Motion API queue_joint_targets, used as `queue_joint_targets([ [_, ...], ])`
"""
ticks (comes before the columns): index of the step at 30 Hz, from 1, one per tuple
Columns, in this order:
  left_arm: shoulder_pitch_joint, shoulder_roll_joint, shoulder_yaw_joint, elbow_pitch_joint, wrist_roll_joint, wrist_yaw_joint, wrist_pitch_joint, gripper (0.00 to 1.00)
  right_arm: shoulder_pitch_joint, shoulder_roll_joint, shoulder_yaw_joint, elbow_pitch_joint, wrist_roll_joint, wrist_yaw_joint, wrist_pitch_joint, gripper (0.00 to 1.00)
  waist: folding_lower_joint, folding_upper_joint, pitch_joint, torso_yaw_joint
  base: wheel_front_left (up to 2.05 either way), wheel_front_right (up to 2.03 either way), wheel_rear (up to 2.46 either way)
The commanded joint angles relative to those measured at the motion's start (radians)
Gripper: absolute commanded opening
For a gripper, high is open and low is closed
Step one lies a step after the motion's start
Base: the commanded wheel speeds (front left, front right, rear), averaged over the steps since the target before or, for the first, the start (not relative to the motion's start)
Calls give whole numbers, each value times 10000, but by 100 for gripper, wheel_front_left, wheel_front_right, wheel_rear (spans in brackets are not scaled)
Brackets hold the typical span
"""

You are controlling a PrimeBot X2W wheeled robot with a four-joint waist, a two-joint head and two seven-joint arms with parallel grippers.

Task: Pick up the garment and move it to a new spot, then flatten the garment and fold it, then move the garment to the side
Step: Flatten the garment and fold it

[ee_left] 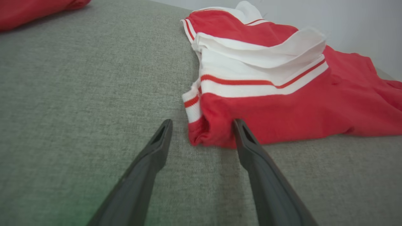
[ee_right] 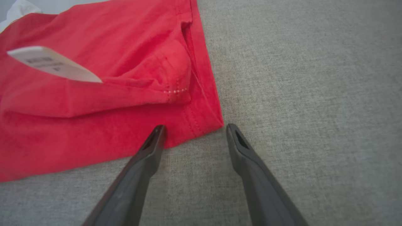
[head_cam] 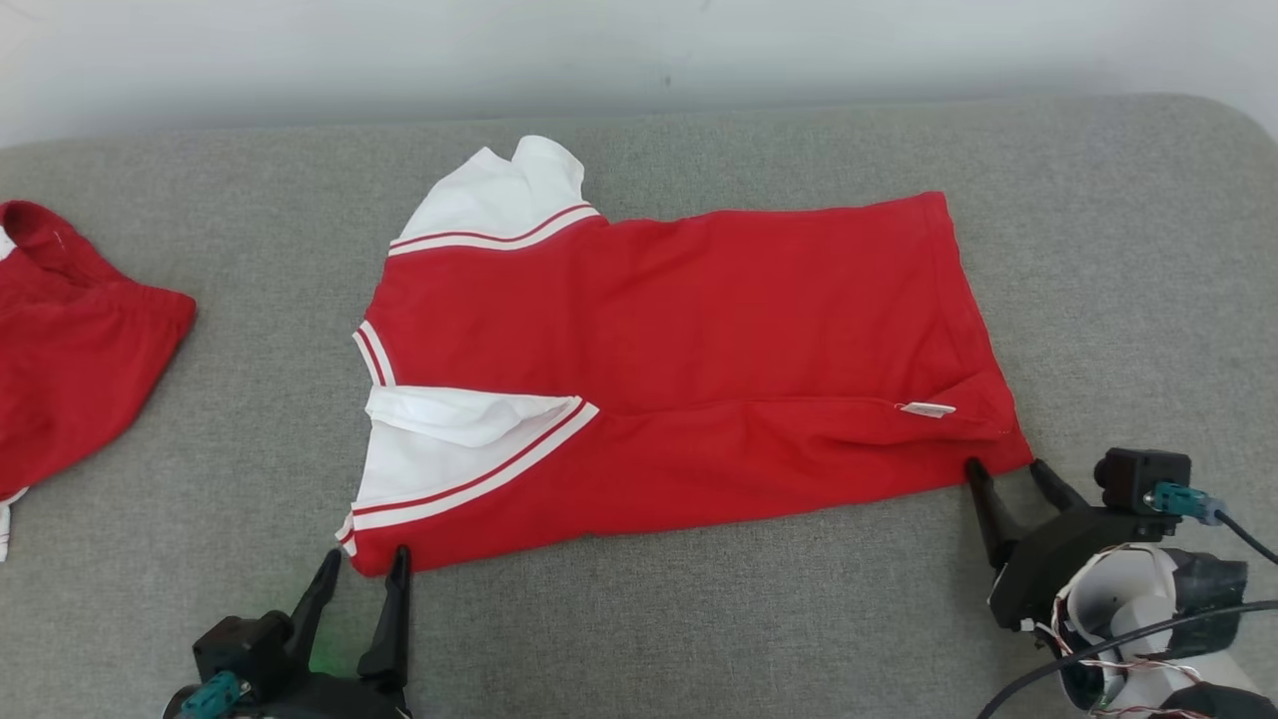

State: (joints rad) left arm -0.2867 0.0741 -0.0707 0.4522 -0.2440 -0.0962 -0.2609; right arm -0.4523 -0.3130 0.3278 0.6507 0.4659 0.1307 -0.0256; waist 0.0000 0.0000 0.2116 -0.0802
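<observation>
Head view: folded red-and-white shirt (head_cam: 689, 379) lies mid-bench (head_cam: 699, 619); left tool (head_cam: 365, 552) apart at its near-left corner, right tool (head_cam: 1005, 465) apart at its near-right corner.
Left wrist view: one fingertip (ee_left: 238, 125) meets the shirt's edge.
Right wrist view: hem corner sits between the fingertips.

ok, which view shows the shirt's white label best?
Right wrist view: the label is close and large, its print faintly visible. Head view has it as a tiny white tab near the hem. Left wrist view faces the shirt's sleeve end.

Long dark fingers (ee_left: 267, 188), teal connector (head_cam: 1178, 497), pale forearm (head_cam: 1128, 589), seemingly bare wires (head_cam: 1098, 656)
</observation>
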Motion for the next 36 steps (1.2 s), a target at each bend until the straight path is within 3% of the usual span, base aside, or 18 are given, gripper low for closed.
queue_joint_targets([
  [1,-56,-4,33,116,91,-28,-58,100,-114,24,85,115,-79,1,-41,100,0,0,55,-9,0,0,0],
  [3,-196,-35,15,380,108,-60,-35,100,-250,105,175,393,-98,1,-139,100,0,0,104,-5,0,0,0],
  [4,-261,-45,22,493,104,-75,-32,78,-305,164,199,499,-32,1,-175,100,0,0,121,-1,0,0,0],
  [5,-307,-51,21,584,109,-61,-29,5,-375,190,237,623,-4,1,-231,37,0,0,130,3,0,0,0],
  [6,-349,-58,24,640,124,-72,-27,0,-440,211,270,696,-3,1,-315,11,0,0,134,6,0,0,0],
  [7,-373,-68,31,689,127,-92,-26,0,-482,232,307,772,18,1,-408,0,0,0,128,10,0,0,0],
  [15,-18,-112,267,471,188,-150,-37,0,-346,166,375,1158,559,-2,-1187,0,0,0,-308,35,0,0,0],
  [22,996,-179,587,-539,-60,-180,-38,0,571,-59,312,502,1274,-3,-1450,0,0,0,-833,-8,0,0,0],
  [29,2358,-206,461,-1662,-163,-24,-50,0,2222,-479,-260,-827,1580,-5,-1148,0,0,0,-1162,36,0,0,0],
  [36,3102,-193,183,-2018,-588,213,-58,0,3932,-262,-1222,-2445,1252,-6,-356,0,0,0,-1187,67,0,0,0],
])
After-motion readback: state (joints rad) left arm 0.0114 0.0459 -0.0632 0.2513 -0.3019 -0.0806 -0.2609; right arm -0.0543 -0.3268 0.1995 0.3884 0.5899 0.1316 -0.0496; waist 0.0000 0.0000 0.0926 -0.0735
